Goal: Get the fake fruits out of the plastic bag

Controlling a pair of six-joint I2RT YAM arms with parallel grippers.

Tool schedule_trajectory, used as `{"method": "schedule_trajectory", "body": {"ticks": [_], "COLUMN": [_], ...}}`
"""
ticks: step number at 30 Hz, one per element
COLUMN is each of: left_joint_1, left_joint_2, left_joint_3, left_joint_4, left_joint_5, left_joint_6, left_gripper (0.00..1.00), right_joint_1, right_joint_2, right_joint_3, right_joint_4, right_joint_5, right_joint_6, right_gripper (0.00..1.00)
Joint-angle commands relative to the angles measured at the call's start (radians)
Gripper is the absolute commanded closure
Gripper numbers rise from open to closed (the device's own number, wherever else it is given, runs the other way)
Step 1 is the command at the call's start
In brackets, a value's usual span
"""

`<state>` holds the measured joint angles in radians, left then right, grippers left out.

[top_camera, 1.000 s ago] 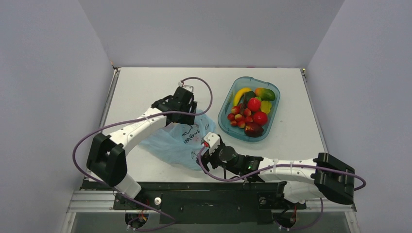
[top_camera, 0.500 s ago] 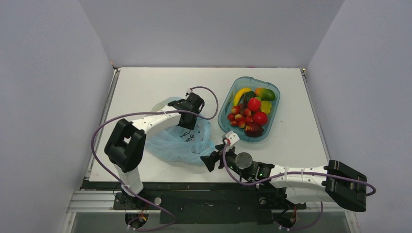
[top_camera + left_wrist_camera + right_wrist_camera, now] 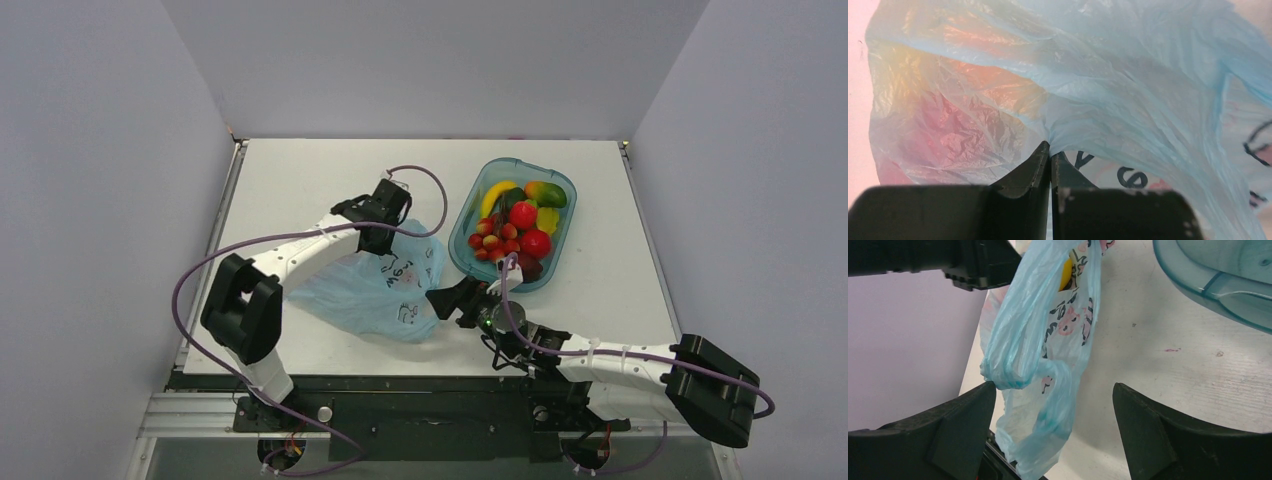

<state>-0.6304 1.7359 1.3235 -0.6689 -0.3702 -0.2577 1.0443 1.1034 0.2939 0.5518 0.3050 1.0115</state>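
The light-blue plastic bag (image 3: 368,288) lies crumpled on the white table, its cartoon print facing up. My left gripper (image 3: 384,230) is at the bag's far edge, shut on a fold of the film (image 3: 1050,146). Through the film the fake fruits show only as a reddish blur (image 3: 940,135) and an orange-yellow one (image 3: 993,82). My right gripper (image 3: 447,301) is open at the bag's right corner. In the right wrist view the bag's loop handles (image 3: 1040,370) hang between its spread fingers (image 3: 1053,392), brushing the left one. A bit of yellow fruit (image 3: 1066,273) peeks out higher up.
A teal transparent oval tub (image 3: 560,240) stands to the right of the bag, holding a banana, a mango, strawberries and red fruits. Its rim (image 3: 1198,287) is close to my right gripper. The table's front edge runs just behind the right wrist.
My left gripper has shut on the bag's film and shifted slightly back. The right arm swung right and forward to the bag's right corner. The bag has been pulled flatter.
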Motion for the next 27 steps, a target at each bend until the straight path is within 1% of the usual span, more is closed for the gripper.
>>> {"method": "schedule_trajectory", "body": {"ticks": [1,3,5,6,7,8,9,10,11,12,13,14,15,16,17,18,20,21,24,25,27], "left_joint_1": [0.035,0.04,0.043,0.045,0.044,0.046,0.046,0.049,0.056,0.061,0.074,0.081,0.099,0.108,0.12,0.123,0.125,0.121,0.099,0.083,0.061], "left_joint_2": [-0.124,-0.137,-0.141,-0.14,-0.137,-0.137,-0.141,-0.145,-0.156,-0.163,-0.179,-0.193,-0.199,-0.208,-0.212,-0.222,-0.228,-0.228,-0.221,-0.219,-0.205], "left_joint_3": [0.023,0.036,0.045,0.052,0.057,0.059,0.059,0.057,0.051,0.048,0.044,0.044,0.045,0.047,0.048,0.046,0.041,0.039,0.036,0.039,0.048], "left_joint_4": [0.029,0.018,0.008,-0.005,-0.011,-0.023,-0.028,-0.033,-0.033,-0.035,-0.038,-0.047,-0.057,-0.077,-0.088,-0.102,-0.122,-0.139,-0.156,-0.165,-0.181], "left_joint_5": [0.118,0.143,0.166,0.175,0.179,0.188,0.193,0.206,0.216,0.237,0.246,0.265,0.274,0.295,0.316,0.322,0.337,0.344,0.316,0.28,0.228], "left_joint_6": [-0.029,-0.032,-0.029,-0.025,-0.024,-0.021,-0.021,-0.022,-0.022,-0.024,-0.027,-0.037,-0.051,-0.058,-0.069,-0.071,-0.076,-0.08,-0.08,-0.079,-0.073], "left_gripper": [1.0,1.0,1.0,1.0,1.0,1.0,1.0,1.0,1.0,1.0,1.0,1.0,1.0,0.98,0.92,0.8,0.69,0.65,0.6,0.58,0.56], "right_joint_1": [-0.021,-0.021,-0.024,-0.025,-0.024,-0.015,-0.004,0.02,0.031,0.046,0.051,0.062,0.07,0.087,0.097,0.108,0.115,0.117,0.133,0.137,0.148], "right_joint_2": [-0.005,-0.02,-0.015,-0.008,0.011,0.033,0.044,0.061,0.068,0.082,0.088,0.098,0.102,0.108,0.112,0.119,0.131,0.132,0.127,0.126,0.12], "right_joint_3": [0.034,0.013,0.0,0.007,0.015,0.033,0.041,0.06,0.066,0.071,0.072,0.073,0.078,0.079,0.081,0.082,0.095,0.112,0.151,0.169,0.198], "right_joint_4": [-0.025,-0.009,0.039,0.085,0.105,0.158,0.178,0.199,0.209,0.237,0.251,0.271,0.275,0.277,0.279,0.283,0.288,0.281,0.237,0.212,0.171], "right_joint_5": [0.003,0.016,-0.016,-0.061,-0.093,-0.159,-0.182,-0.201,-0.202,-0.205,-0.212,-0.241,-0.252,-0.262,-0.272,-0.278,-0.327,-0.348,-0.377,-0.385,-0.392], "right_joint_6": [0.051,0.052,0.021,0.003,-0.031,-0.048,-0.084,-0.101,-0.144,-0.169,-0.222,-0.261,-0.344,-0.383,-0.465,-0.502,-0.618,-0.64,-0.731,-0.749,-0.79], "right_gripper": [0.19,0.2,0.22,0.27,0.3,0.36,0.39,0.45,0.49,0.63,0.71,0.87,0.93,1.0,1.0,1.0,1.0,1.0,1.0,1.0,1.0]}}
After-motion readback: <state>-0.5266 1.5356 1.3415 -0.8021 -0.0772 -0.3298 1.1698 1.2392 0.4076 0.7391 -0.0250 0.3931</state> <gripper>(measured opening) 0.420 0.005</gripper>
